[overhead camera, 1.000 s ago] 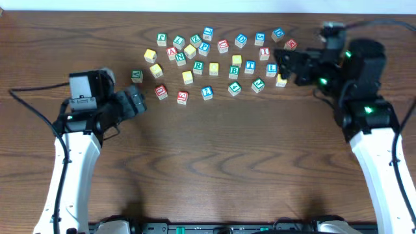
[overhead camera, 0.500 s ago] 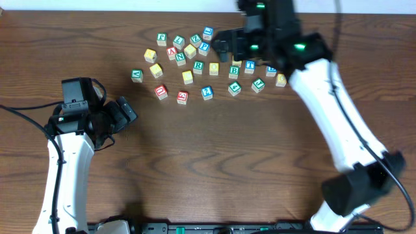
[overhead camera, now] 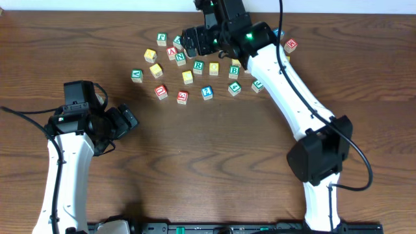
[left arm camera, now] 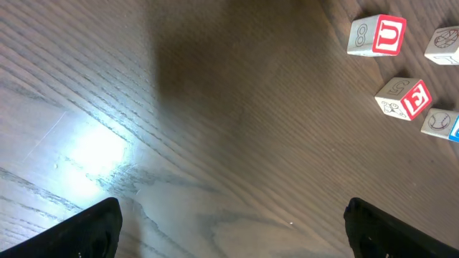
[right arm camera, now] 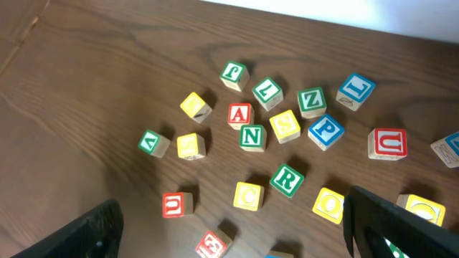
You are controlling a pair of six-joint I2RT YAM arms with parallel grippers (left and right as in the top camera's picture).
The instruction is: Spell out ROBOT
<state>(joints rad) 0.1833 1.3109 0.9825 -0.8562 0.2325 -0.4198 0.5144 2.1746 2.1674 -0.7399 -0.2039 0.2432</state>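
We hadn't spelled anything yet: the green R (right arm camera: 287, 179) sat loose among the scattered cubes (right arm camera: 239, 113), between and just ahead of the spread fingers of our right gripper (overhead camera: 188, 40). Our left gripper (overhead camera: 127, 120) gaped empty too, so all five letters were left to place.

Green R cube (right arm camera: 286, 179) is sitting flat on the surface, letter facing up, slightly rotated. Yellow O cube (right arm camera: 330, 205) is lying just beside it on the right, not touching. Second yellow cube (right arm camera: 423, 210) is lying further right, partly covered. Green B cube (overhead camera: 234, 70) is sitting flat, letter up. T cube is hidden.
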